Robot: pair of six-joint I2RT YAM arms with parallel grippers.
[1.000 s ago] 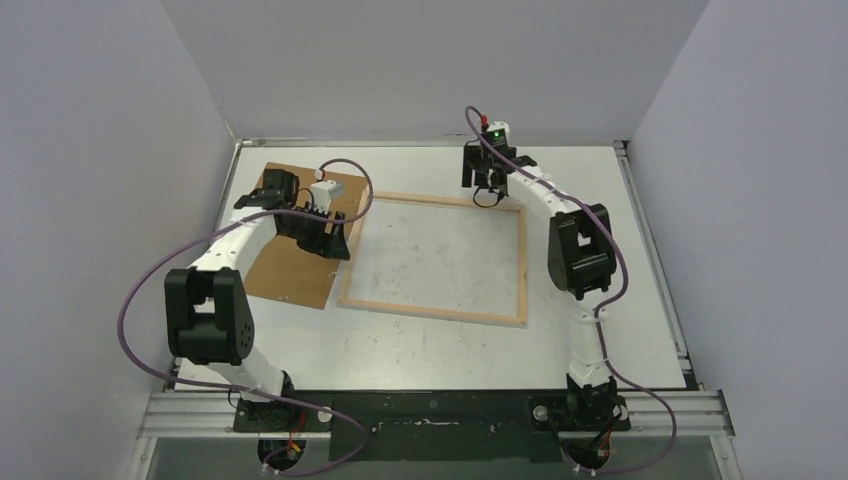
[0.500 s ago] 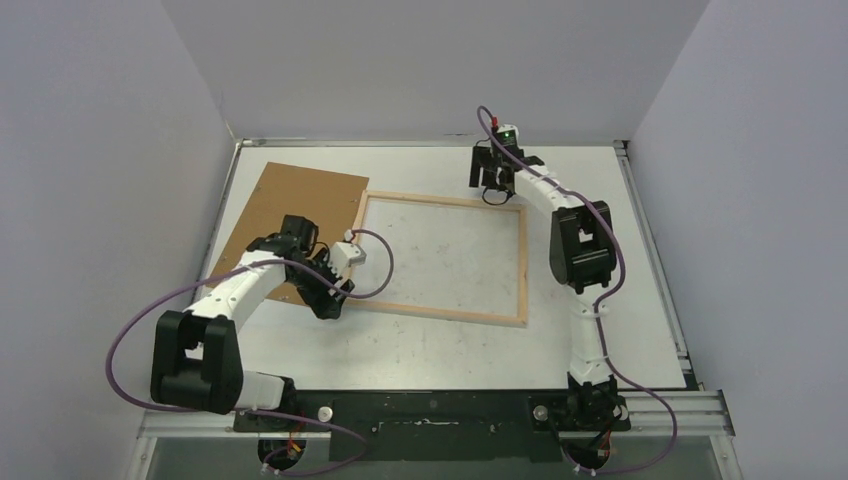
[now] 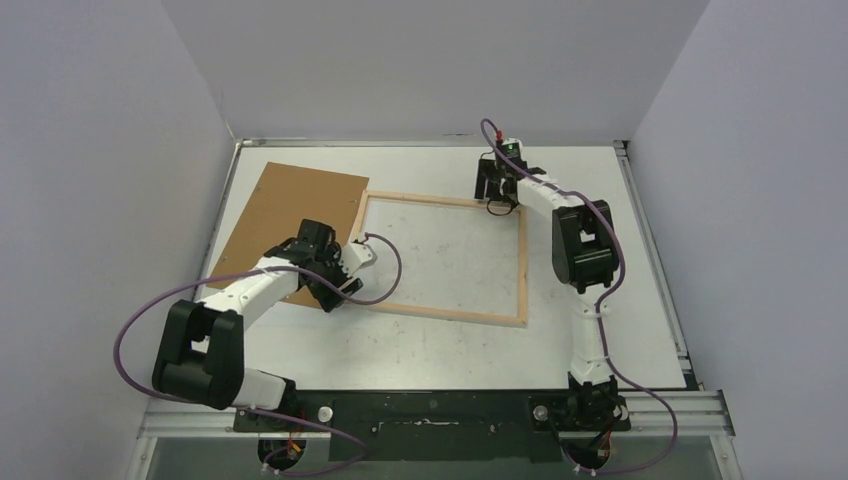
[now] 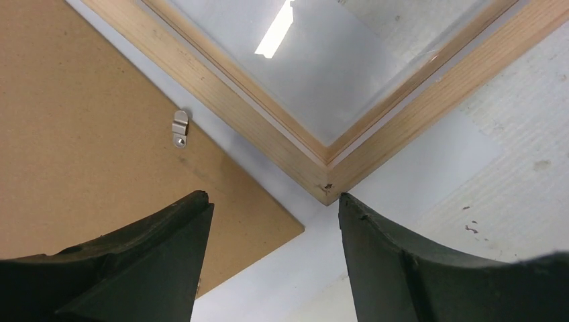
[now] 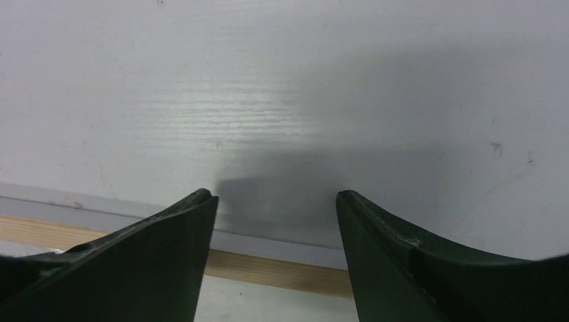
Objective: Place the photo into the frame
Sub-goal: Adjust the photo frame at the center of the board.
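The frame (image 3: pixel 432 312) of pale wood lies flat mid-table, and its near-left corner (image 4: pixel 327 188) fills the left wrist view. My left gripper (image 3: pixel 335 291) (image 4: pixel 272 201) hovers open just over that corner, nothing between its fingers. My right gripper (image 3: pixel 497 192) (image 5: pixel 275 196) is open and empty over the frame's far bar (image 5: pixel 282 272), near the far-right corner. No printed face of the photo shows. A smooth pale patch shows by the frame's corner, and I cannot tell whether it is the photo.
A brown fibreboard backing panel (image 3: pixel 290 215) lies left of the frame, its corner (image 4: pixel 100 147) beside my left fingers, with a small metal clip (image 4: pixel 180 127) on it. Walls close the table (image 3: pixel 620 330) at the back and on both sides.
The left arm swung from above the brown panel toward me, down to the frame's near-left corner. The right gripper came down at the far bar.
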